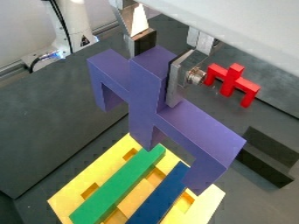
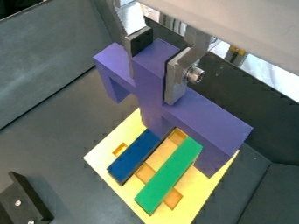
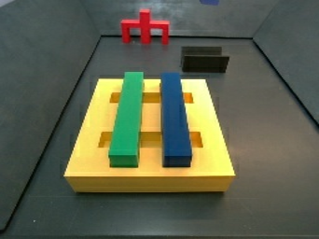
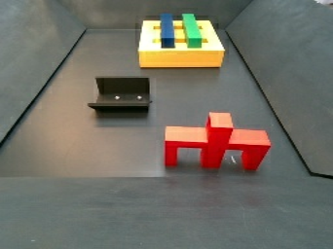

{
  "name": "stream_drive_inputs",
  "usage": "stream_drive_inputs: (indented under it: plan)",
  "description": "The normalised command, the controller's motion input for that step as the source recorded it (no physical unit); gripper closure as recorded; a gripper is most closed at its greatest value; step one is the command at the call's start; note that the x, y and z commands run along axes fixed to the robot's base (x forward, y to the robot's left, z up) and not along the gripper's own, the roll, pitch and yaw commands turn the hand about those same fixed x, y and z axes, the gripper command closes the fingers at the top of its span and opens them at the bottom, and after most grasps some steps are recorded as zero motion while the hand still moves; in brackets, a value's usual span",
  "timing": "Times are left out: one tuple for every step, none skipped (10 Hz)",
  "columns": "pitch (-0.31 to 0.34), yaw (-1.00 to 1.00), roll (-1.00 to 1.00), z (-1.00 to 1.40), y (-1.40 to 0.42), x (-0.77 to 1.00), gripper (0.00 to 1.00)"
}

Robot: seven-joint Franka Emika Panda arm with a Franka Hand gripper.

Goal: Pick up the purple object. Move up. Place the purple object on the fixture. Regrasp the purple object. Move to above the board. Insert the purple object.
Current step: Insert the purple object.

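Observation:
In both wrist views my gripper (image 1: 159,65) (image 2: 159,61) is shut on the purple object (image 1: 140,92) (image 2: 146,79), its silver fingers clamping the piece's central stem. The piece hangs above the board (image 1: 98,168) (image 2: 114,140), a yellow slab bearing a green bar (image 1: 117,188) (image 2: 170,175) and a blue bar (image 1: 159,198) (image 2: 136,153). Both side views show the board (image 3: 149,174) (image 4: 182,58) but not the gripper; only a tip of the purple object shows, at the top edge of one. The fixture (image 3: 206,61) (image 4: 121,94) stands bare on the floor, apart from the board.
A red cross-shaped piece (image 3: 145,30) (image 4: 215,144) stands on the dark floor beyond the fixture (image 1: 268,154); it also shows behind the fingers as the red piece (image 1: 233,80). Dark walls enclose the floor.

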Motion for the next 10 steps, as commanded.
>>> stream_drive_inputs:
  plan:
    - [-0.019, 0.00, -0.04, -0.03, 0.00, 0.00, 1.00]
    - [-0.021, 0.00, -0.05, -0.03, 0.00, 0.00, 1.00]
    - [-0.021, 0.00, -0.05, -0.03, 0.00, 0.00, 1.00]
    - [-0.023, 0.00, -0.06, -0.04, 0.00, -0.01, 1.00]
    - [-0.026, 0.00, -0.06, -0.04, 0.00, -0.01, 1.00]
    - [-0.024, 0.00, -0.06, -0.04, 0.00, -0.01, 1.00]
    - [-0.024, 0.00, -0.06, -0.04, 0.00, -0.01, 1.00]
    - [-0.023, 0.00, -0.06, -0.05, 0.00, -0.02, 1.00]
    - [-0.026, 0.00, -0.06, -0.05, 0.00, -0.03, 1.00]
    - [-0.026, 0.00, -0.07, -0.05, 0.01, -0.04, 1.00]
